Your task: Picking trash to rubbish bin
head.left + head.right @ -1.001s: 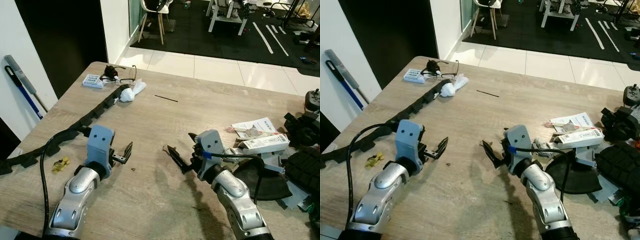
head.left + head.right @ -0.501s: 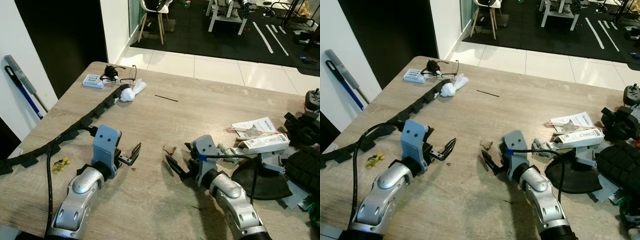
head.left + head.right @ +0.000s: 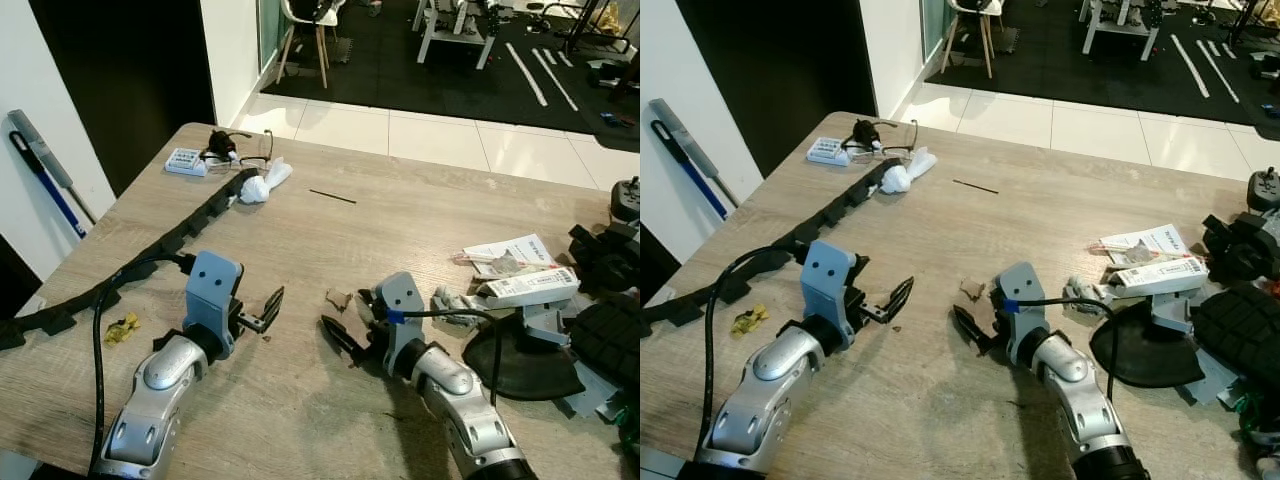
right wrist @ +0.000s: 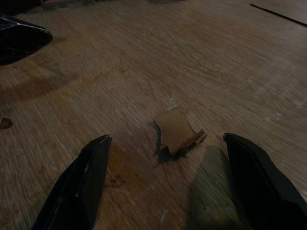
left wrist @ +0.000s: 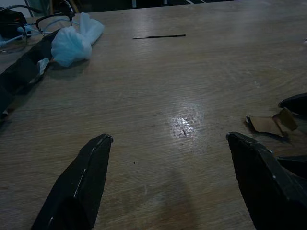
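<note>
Table: pale grey-brown wood grain. Cardboard scrap: brown. Crumpled tissue: white. Gripper fingers: black. Arms: silver. Wrapper: yellow.

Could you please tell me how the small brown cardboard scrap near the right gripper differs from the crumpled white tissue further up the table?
The small brown cardboard scrap is flat, stiff and bent at one edge; the crumpled white tissue is soft and bunched into a lump. The scrap looks smaller than the tissue. The scrap lies just ahead of the open right gripper; the tissue lies farther off, beside the black cable chain. Both rest loose on the wooden table.
</note>
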You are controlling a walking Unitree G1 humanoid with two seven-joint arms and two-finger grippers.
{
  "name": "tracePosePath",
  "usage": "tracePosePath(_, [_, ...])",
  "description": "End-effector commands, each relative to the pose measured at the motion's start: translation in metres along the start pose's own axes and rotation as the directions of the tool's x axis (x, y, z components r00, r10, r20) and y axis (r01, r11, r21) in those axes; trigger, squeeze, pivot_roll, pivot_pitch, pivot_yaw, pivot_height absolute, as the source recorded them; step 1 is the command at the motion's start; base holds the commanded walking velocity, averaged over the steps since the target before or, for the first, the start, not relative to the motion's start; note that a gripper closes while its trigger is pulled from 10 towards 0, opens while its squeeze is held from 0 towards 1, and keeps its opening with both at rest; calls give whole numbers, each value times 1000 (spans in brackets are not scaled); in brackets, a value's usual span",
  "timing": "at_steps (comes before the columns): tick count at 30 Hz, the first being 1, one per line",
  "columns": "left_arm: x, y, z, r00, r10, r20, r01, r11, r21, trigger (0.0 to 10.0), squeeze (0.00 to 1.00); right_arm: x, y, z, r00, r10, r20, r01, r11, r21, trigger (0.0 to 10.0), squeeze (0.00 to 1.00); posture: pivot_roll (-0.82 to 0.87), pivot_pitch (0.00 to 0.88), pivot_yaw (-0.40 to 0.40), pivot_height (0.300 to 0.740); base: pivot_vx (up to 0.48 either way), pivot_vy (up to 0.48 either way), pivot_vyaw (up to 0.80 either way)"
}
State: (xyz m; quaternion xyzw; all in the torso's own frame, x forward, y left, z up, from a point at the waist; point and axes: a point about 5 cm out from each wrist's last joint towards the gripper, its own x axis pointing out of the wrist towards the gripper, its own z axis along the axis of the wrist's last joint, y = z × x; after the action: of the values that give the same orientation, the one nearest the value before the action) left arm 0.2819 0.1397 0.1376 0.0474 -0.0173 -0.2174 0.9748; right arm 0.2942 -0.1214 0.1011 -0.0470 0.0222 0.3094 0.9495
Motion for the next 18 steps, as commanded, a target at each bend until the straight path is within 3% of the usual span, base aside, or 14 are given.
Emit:
tracePosePath(1, [-1,-3,-1,1000,-19,-2,19,1000,5,10000,0,-1,1,-10,1000,8,-29,-7,1000,24,10000,0,57,141,12,740,0,0,0])
tracePosePath(4, [-1,-4,-1,1000,-22,-3,22,1000,7,10000,0,11,0,-16,999,19,-44,-18,1000,21,10000,0,56,142,12,740,0,0,0])
tracePosePath(11, [-2,-3,-2,1000,-22,-6,22,1000,9,10000,0,16,1,-17,998,35,-57,-34,999,12,10000,0,63,141,7,740,0,0,0])
tracePosePath(13, [-2,-3,-1,1000,-22,-6,22,1000,9,10000,0,17,1,-18,998,36,-56,-35,999,14,9412,0,63,141,7,740,0,0,0])
tracePosePath(14, [-2,-3,-1,1000,-24,-6,24,1000,9,10000,0,16,1,-18,998,37,-59,-36,999,18,4431,0,65,138,8,740,0,0,0])
tracePosePath(15, [-1,-3,-1,1000,-24,-6,24,1000,9,10000,0,16,1,-19,997,38,-61,-37,999,22,4431,0,65,138,8,740,0,0,0])
tracePosePath(16, [-1,-4,-1,1000,-26,-6,26,1000,10,10000,0,16,2,-19,997,42,-64,-39,999,35,0,0,65,137,9,740,0,0,0])
tracePosePath(18, [-1,-4,-2,1000,-28,-6,28,1000,11,10000,0,15,2,-21,997,49,-65,-46,998,54,0,0,64,135,9,740,0,0,0])
